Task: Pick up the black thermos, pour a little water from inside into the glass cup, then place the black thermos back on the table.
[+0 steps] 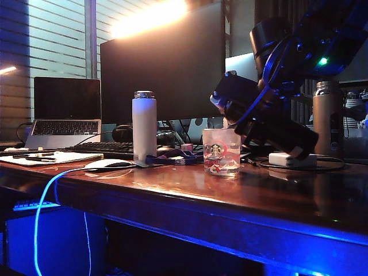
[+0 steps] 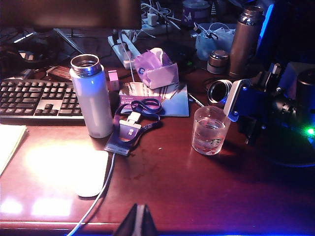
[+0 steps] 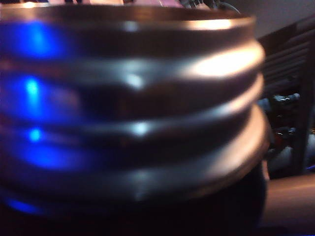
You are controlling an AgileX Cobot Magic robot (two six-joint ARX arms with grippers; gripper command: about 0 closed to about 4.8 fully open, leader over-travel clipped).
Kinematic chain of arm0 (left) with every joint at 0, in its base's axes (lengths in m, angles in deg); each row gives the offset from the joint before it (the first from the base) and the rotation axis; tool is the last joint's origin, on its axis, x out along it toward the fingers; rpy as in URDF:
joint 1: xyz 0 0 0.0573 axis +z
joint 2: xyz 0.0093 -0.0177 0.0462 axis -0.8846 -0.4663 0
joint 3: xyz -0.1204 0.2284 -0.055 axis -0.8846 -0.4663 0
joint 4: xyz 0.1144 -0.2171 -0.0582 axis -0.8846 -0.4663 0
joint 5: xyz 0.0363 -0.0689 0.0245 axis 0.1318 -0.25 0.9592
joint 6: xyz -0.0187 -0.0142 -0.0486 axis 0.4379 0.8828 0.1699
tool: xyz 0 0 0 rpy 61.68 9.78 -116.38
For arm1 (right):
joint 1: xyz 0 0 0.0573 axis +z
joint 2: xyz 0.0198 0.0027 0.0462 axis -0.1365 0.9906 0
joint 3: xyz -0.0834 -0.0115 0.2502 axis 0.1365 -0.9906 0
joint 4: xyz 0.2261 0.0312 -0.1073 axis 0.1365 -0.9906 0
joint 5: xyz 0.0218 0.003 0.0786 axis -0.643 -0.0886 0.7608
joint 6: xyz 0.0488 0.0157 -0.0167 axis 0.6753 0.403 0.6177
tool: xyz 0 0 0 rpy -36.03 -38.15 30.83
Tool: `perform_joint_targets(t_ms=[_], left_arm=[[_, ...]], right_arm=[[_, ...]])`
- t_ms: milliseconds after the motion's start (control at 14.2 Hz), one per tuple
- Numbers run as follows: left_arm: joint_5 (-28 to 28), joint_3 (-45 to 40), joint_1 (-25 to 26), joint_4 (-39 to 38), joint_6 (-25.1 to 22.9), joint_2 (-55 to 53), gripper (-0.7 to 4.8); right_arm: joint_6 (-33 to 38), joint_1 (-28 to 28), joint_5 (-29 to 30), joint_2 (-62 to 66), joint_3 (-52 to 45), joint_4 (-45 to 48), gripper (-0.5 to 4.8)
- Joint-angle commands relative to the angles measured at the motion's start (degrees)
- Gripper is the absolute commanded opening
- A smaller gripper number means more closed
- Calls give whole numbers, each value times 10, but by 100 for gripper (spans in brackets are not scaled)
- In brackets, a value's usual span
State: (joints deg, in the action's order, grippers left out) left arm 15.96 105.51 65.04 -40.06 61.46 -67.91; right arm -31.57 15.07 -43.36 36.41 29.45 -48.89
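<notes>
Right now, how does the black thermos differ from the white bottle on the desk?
The black thermos is tilted steeply, held off the table by the right gripper, its mouth beside the glass cup; the white bottle stands upright and untouched, left of the cup. The thermos is matte black, the bottle white. Both have open metal-rimmed mouths.
</notes>
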Motion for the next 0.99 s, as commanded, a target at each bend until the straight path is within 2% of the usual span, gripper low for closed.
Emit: perform_joint_targets(t_ms=[70,986], left_arm=[[-2,2,0,7,0,1,-2],[-2,2,0,7,0,1,-2]], right_arm=[[-16,1,-5,-6,5,27,49],[-105,1,-5,-6,5,45,49]])
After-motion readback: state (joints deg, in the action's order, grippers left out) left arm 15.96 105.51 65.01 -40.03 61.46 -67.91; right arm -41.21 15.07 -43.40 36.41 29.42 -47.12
